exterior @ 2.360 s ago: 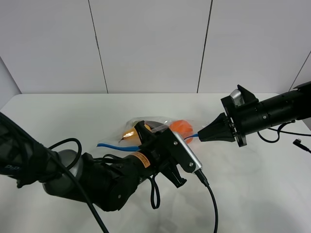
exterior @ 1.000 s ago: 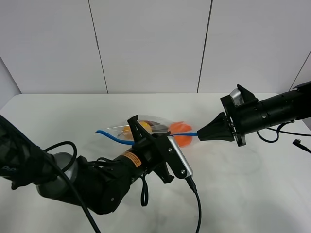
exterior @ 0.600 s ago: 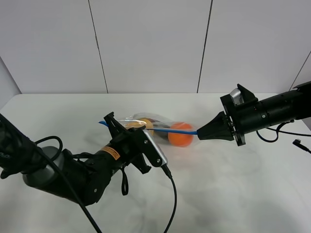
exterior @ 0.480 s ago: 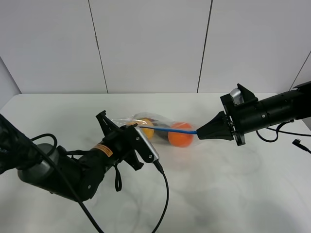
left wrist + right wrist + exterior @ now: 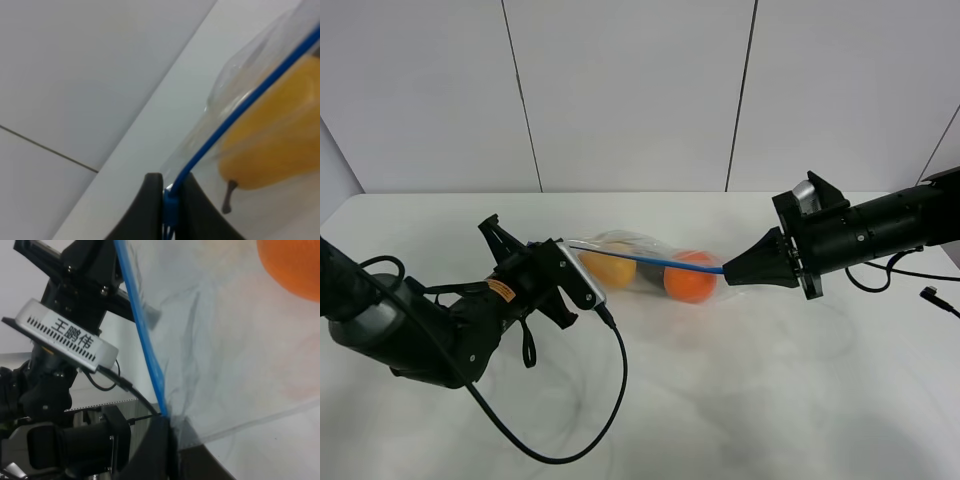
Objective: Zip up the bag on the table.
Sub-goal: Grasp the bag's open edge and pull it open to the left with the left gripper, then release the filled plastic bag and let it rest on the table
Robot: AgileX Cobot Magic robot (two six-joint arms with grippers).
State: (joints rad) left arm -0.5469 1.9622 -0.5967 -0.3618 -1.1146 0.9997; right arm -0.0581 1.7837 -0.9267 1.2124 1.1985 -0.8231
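Worktop (image 5: 800, 400): white and matte, carrying the lot.

Bag (image 5: 642, 252): lying near the middle of the worktop and stretching between the two arms. Cannot tell whether its belly is resting on the surface or hanging just off it.

Strip (image 5: 655, 262): blue, running taut and straight along the bag's top edge, from one grip to the other.

Left fingers (image 5: 147, 210): pinching narrow on the strip's far end, blue showing between them.

Right fingers (image 5: 745, 268): closing tight on the strip's other end, at the bag's corner.

Orange (image 5: 688, 283) and pear (image 5: 605, 268): sitting inside, well apart, with something dark between them.

Handling, as I'm judging it:
- The film is looking thin, crinkly and slippery, and it is giving nothing to grip.
- The fruit is weighing the bag down and will be rolling about.
- The strip is the only stiff part, so I'm taking hold there, at its ends, and keeping it tensioned so the slide is not bunching the plastic.
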